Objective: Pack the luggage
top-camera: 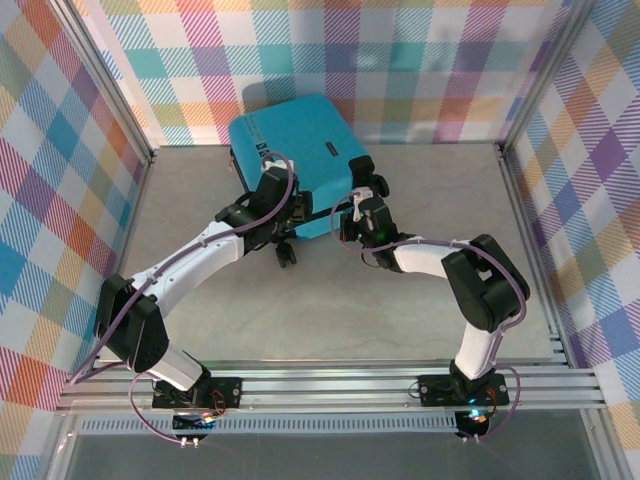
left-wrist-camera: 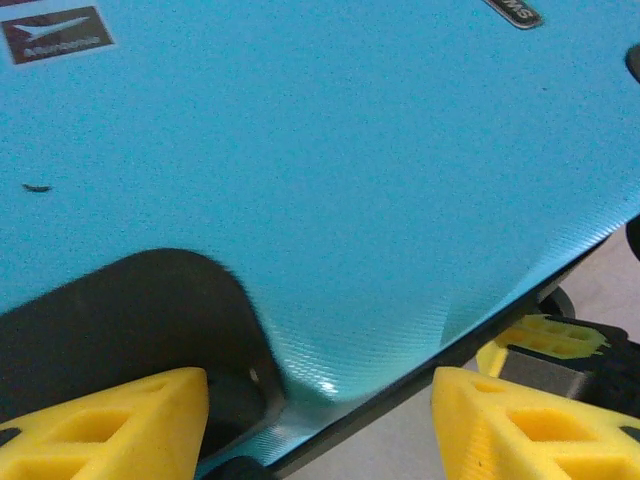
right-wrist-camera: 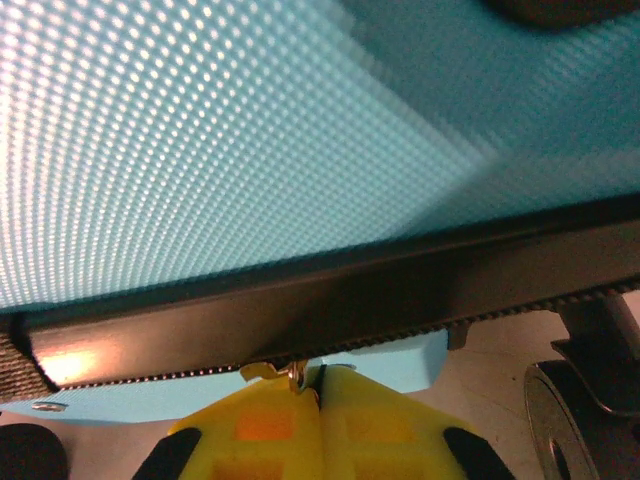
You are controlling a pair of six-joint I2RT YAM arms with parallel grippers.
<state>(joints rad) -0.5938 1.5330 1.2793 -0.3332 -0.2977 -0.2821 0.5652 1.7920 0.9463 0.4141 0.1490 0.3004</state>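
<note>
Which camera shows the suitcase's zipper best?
The right wrist view: the zipper runs across close up, teeth visible, its pull at the shut right gripper's tips. In the top and left wrist views it is a thin dark edge.

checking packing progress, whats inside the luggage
The luggage lies closed, so only its turquoise shell and black zipper edge show; whatever is inside is covered.

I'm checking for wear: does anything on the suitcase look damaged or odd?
A small dark scuff marks the luggage, left side of the left wrist view. Otherwise nothing stands out.
</note>
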